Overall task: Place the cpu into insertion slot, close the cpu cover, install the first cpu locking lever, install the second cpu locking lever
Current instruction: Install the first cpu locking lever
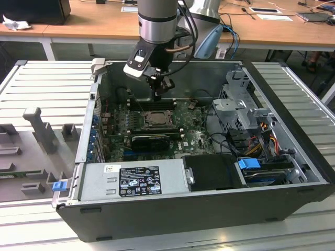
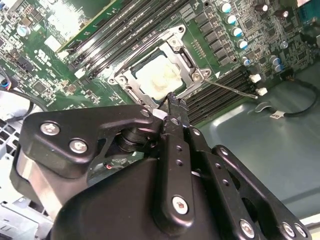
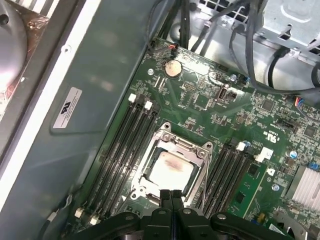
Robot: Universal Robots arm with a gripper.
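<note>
The cpu (image 3: 170, 169) lies flat in the insertion slot (image 1: 142, 120) on the green motherboard (image 3: 200, 100), its pale metal top facing up. The claw (image 3: 171, 194) hangs just above one edge of the socket, its tip a little off the chip's centre. In both wrist views the two black fingers are pressed together with nothing between them. The cpu cover (image 3: 182, 145) is down around the chip, whose top shows through its window.

In the exterior view the arm (image 1: 157, 21) comes down steeply from above into the open computer case (image 1: 209, 209), which lies on the ribbed desk (image 1: 52, 83). The claw points almost straight down at the board.

The chip is square, so it has no long axis. Its edges run parallel to the black memory slots (image 3: 125, 145) that flank the socket on two sides. In the second wrist view a thin wire lever (image 2: 230, 89) slants away from a corner of the socket across the memory slots there.
</note>
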